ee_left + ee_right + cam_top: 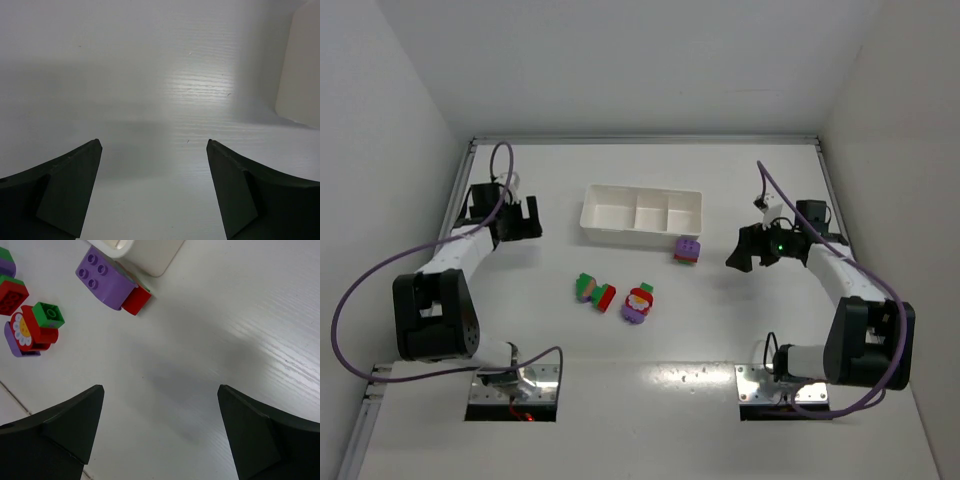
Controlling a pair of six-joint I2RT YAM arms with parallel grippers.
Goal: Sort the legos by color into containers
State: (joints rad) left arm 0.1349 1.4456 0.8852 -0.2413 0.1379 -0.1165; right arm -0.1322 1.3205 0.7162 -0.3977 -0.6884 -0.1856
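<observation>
The white three-compartment tray (642,213) stands at the back middle; all compartments look bare. A purple and red clump (687,250) lies just in front of its right front corner, also in the right wrist view (107,285). A green, purple and red clump (595,291) and a red, purple and green flower clump (638,303) lie on the table in front of the tray. The flower clump also shows in the right wrist view (31,329). My left gripper (531,217) is open and empty, left of the tray. My right gripper (738,251) is open and empty, right of the purple clump.
White walls enclose the table on three sides. A corner of the tray (302,70) shows at the right of the left wrist view. Purple cables loop from both arms. Two metal base plates (760,383) sit at the near edge.
</observation>
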